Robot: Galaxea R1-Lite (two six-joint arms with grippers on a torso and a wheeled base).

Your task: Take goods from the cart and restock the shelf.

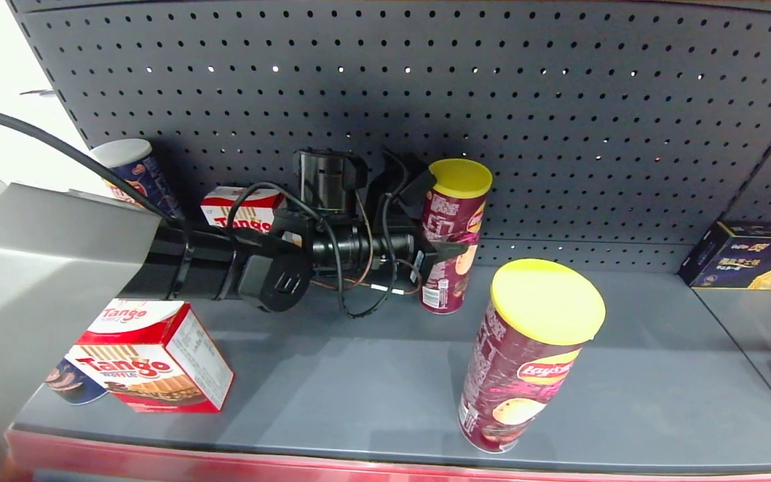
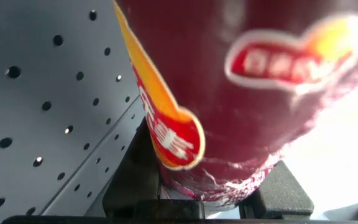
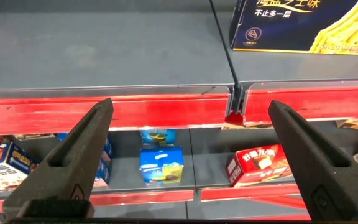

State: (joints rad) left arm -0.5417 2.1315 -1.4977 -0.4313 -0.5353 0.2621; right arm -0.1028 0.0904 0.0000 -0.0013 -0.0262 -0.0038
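A maroon chip can (image 1: 456, 234) with a yellow lid stands upright near the back of the grey shelf (image 1: 359, 375). My left gripper (image 1: 439, 215) reaches in from the left and is opening around this can, one finger behind it and one in front. In the left wrist view the can (image 2: 247, 93) sits close up between the dark fingers (image 2: 135, 186). A second, matching can (image 1: 526, 355) stands alone near the shelf's front edge. My right gripper (image 3: 191, 155) is open, with nothing between its fingers, facing the red shelf edge (image 3: 166, 109).
A red and white wafer box (image 1: 151, 355) stands at the front left, another (image 1: 241, 207) behind my arm, and a blue can (image 1: 134, 167) at the back left. A dark blue box (image 1: 747, 264) lies at the right. The lower shelf holds blue packs (image 3: 160, 165) and a red box (image 3: 260, 165).
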